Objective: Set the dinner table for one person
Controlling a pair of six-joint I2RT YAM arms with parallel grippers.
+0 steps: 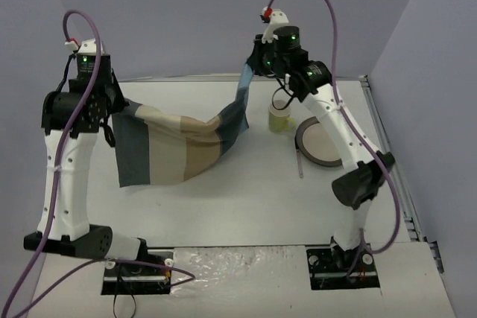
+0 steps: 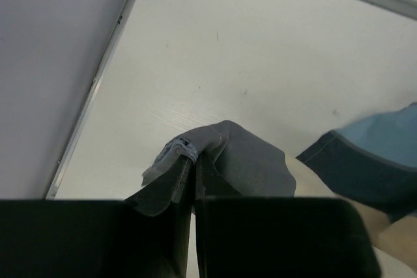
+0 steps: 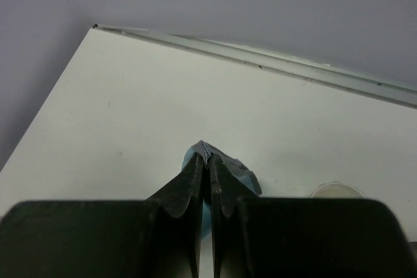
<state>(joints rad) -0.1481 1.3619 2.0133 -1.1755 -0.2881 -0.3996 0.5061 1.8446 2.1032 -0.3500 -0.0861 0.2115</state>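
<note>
While the left pincer (image 2: pixel 193 157) clamps one corner of the striped placemat (image 1: pixel 179 143), the cloth sags over the white worktop (image 1: pixel 246 199) spread beneath both arms; right pincer (image 3: pixel 207 161) pinches the other corner, glass (image 1: pixel 279 119) and plate (image 1: pixel 319 143) further right.
</note>
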